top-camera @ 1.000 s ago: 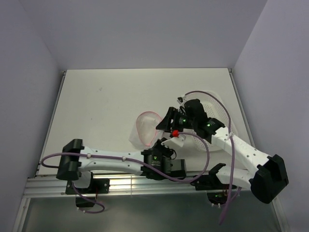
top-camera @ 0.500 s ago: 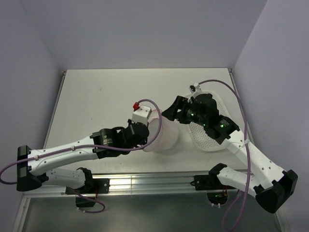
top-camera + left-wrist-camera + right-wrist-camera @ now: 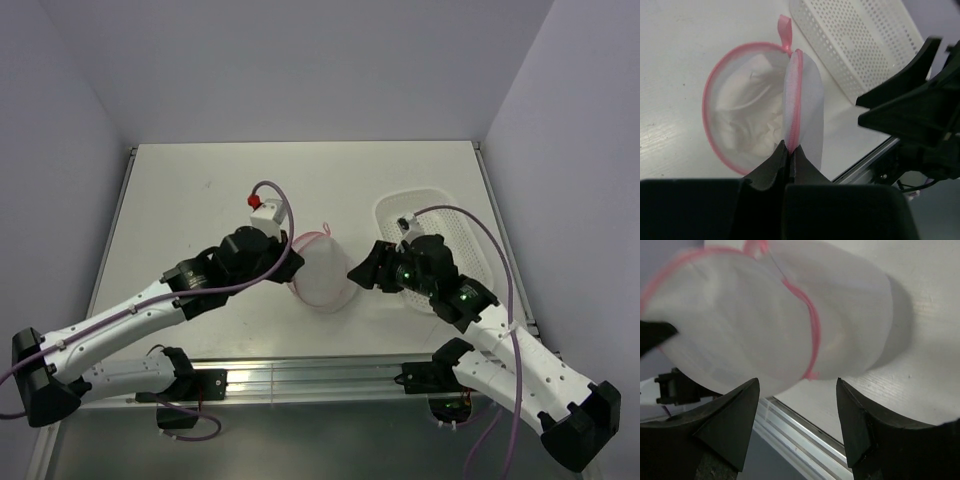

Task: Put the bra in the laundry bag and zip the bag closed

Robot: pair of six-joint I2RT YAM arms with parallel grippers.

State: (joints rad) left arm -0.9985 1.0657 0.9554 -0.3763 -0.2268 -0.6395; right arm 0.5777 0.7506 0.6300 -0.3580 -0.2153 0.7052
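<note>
Inside laundry bag (image 3: 807, 117), left wrist shows bra (image 3: 747, 131).

Pink-rimmed white mesh bag (image 3: 807, 115), open, its flap pinched in the left gripper (image 3: 789, 151). Crumpled white bra (image 3: 755, 130) lies inside.

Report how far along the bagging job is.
Done: the bra lies inside the laundry bag. In hand: the left gripper pinches the bag's pink-trimmed flap edge; the right gripper is open beside it. Left: the flap stands open, so zipping remains.
</note>
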